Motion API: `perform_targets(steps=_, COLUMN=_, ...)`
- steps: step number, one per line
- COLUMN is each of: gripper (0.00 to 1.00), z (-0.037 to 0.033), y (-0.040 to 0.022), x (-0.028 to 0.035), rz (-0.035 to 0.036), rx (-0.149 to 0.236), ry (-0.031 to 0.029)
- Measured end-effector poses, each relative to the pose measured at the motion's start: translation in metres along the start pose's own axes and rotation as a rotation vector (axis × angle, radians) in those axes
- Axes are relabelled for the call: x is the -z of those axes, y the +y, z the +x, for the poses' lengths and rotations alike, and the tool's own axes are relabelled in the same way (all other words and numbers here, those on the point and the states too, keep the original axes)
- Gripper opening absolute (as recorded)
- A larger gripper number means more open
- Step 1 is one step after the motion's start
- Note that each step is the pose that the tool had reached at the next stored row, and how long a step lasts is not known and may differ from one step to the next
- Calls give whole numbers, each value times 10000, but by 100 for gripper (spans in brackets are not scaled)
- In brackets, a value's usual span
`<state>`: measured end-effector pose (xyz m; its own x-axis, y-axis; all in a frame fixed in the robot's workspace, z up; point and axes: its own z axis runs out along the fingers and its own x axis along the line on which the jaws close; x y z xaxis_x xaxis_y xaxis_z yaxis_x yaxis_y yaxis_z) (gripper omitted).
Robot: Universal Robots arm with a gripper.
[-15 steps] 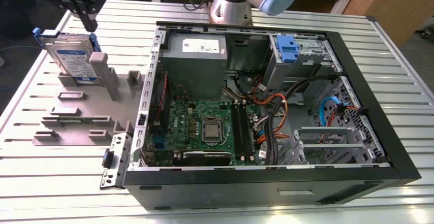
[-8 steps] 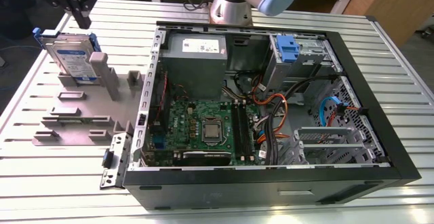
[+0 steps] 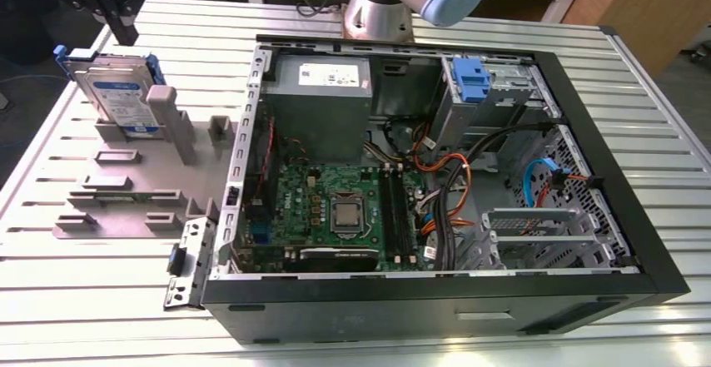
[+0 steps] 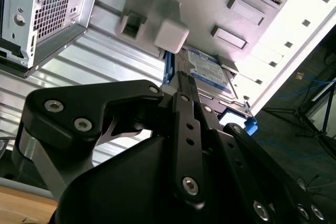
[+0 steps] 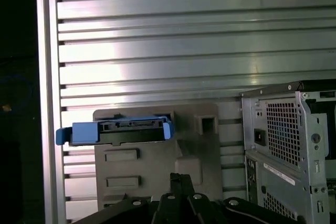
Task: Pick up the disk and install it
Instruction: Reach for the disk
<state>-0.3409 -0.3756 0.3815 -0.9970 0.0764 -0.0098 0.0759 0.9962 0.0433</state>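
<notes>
Disk (image 3: 116,92) stands on edge in a slot of the grey holder (image 3: 133,185), just below the gripper (image 3: 122,38) and apart from it. Nothing touches it yet. The fingers look drawn close together, with nothing between them.

By the look of it, the step in hand is the approach for the pick-up: the tool hangs over the disk's upper edge, while the open case (image 3: 444,151) lies well off to the gripper's side. Judging from this, a grasp calls for the fingers to part enough to straddle the disk's thin body, to line up with its flat faces, and to come down clear of the holder's post (image 3: 165,113) just beside the disk.

In the first wrist view the disk shows edge-on beyond the fingertips, as a dark strip inside a blue carrier frame with a tab jutting out at each end. In the second wrist view its flat face shows a white-and-blue label on silver metal. It looks rigid and slim, seated loosely enough in the slot to lift straight out, though how snugly it sits cannot be told.
</notes>
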Motion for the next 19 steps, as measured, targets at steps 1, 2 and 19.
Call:
perform_targets(steps=1, gripper=11, z=0, y=0, x=0, rz=0, rx=1, ry=1)
perform_targets(steps=2, gripper=11, z=1, y=0, x=1, rz=1, rx=0, ry=1)
perform_targets(steps=19, gripper=11, z=130, y=-10, x=0, rz=1, rx=0, ry=1)
